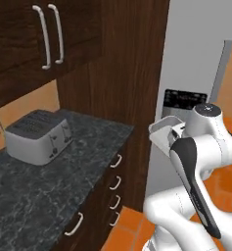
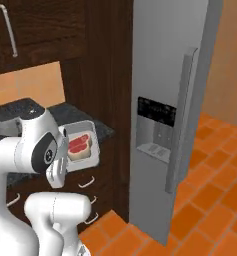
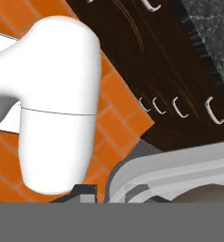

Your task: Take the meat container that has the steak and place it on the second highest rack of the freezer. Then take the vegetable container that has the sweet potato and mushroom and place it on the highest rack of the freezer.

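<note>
The meat container (image 2: 85,145), a shallow grey-white tray, hangs tilted in the air in front of the counter's end. The red steak (image 2: 80,145) lies inside it. My gripper (image 2: 63,168) is shut on the tray's near rim, with the forearm close behind it. From the left base view the same meat container (image 1: 165,131) shows its underside before the freezer (image 1: 196,54). Its grey rim (image 3: 179,168) crosses the bottom of the hand view. The freezer (image 2: 165,70) has its door open, the outer face towards me, so both racks are hidden. The vegetable container, sweet potato and mushroom are out of view.
The freezer's long handle (image 2: 182,115) and dark dispenser panel (image 2: 156,129) face me. A silver toaster (image 1: 37,135) stands on the dark stone counter (image 1: 73,171). Below it are drawers (image 1: 115,186), above it dark wall cabinets (image 1: 39,34). Orange tile floor (image 2: 210,195) lies open to the right.
</note>
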